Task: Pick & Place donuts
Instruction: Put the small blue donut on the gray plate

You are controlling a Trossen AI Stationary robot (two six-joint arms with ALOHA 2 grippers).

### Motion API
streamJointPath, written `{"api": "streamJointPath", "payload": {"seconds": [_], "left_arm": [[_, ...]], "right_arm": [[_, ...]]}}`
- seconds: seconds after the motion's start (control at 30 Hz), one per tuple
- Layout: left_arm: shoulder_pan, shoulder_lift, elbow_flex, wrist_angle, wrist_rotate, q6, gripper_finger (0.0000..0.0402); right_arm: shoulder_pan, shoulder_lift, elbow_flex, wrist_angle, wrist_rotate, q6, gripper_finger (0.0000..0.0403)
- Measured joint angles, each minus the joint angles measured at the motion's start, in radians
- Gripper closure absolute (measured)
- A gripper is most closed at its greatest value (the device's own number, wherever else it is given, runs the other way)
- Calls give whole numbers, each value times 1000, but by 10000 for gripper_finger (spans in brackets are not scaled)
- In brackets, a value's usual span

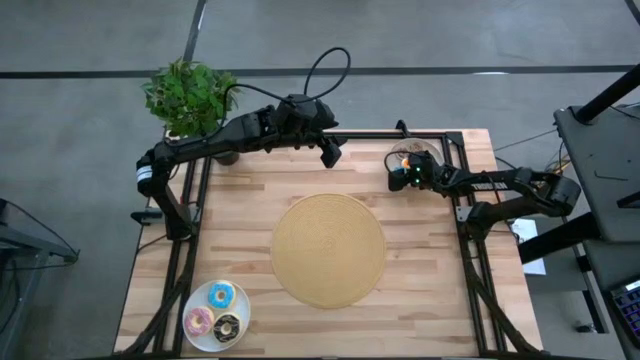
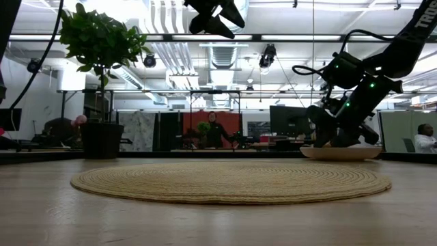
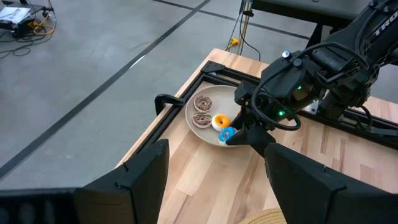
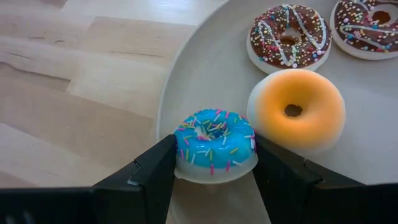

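Right wrist view: my right gripper (image 4: 214, 180) clamps the blue donut (image 4: 214, 144), three others still on the plate (image 4: 205, 62).

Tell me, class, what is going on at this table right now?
The right gripper is down in the plate at the table's far right corner, its fingers closed around a blue sprinkled donut. An orange donut touches it, and two chocolate donuts lie beyond. The left gripper hangs open above the table's far edge. A second plate at the near left corner holds three donuts, and the round woven mat lies bare in the middle.
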Motion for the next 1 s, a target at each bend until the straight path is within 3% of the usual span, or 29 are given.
{"api": "streamJointPath", "payload": {"seconds": [0.4, 0.73, 1.0], "left_arm": [[0, 0, 0, 0, 0, 0, 165], [0, 0, 0, 0, 0, 0, 165], [0, 0, 0, 0, 0, 0, 165]], "right_arm": [[0, 0, 0, 0, 0, 0, 209], [0, 0, 0, -1, -1, 4, 134], [0, -11, 0, -1, -34, 4, 101]]}}
